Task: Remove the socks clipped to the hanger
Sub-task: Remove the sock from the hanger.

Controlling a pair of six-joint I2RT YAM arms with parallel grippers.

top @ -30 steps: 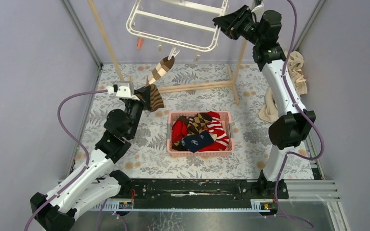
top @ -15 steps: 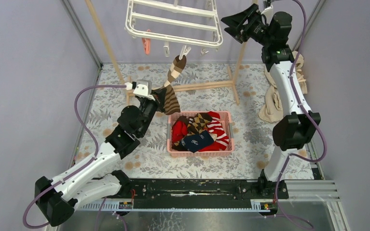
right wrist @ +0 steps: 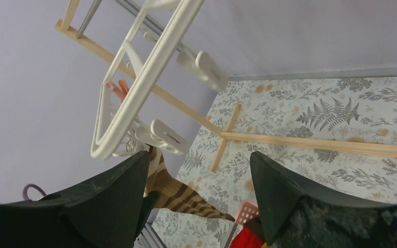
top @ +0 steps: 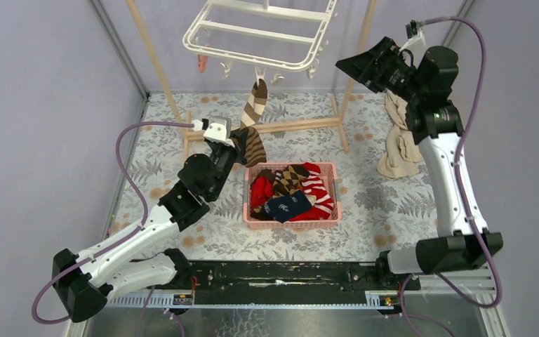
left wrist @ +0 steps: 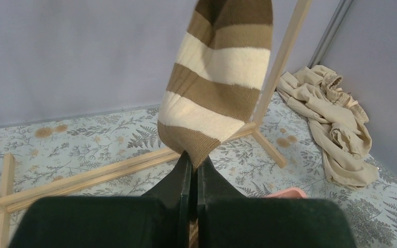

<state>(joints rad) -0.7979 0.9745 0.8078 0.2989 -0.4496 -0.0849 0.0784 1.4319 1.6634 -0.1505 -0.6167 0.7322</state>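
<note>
Left pincer (left wrist: 192,164) clamped on the middle of the striped sock (left wrist: 218,77), jaws pressed together with the fabric between them. Sock runs up from there to a clip (top: 260,74) under the near bar of the hanger (top: 247,61), top centre of the overhead view. Top edge looks held in that clip.

Right pincer (top: 351,65) jaws wide apart, nothing in them, upper right of the overhead view, just off the hanger's right end and not touching it. Its own camera looks along the hanger (right wrist: 150,70) toward the clipped sock (right wrist: 161,181).

Step in hand, by my reading: pulling this sock free of its clip.

Next move likely calls for the open right pincer to move in to the hanger by the clips while the left keeps its hold on the sock, then a carry to the basket (top: 291,223), lower centre. Hanger hangs free and may swing.
</note>
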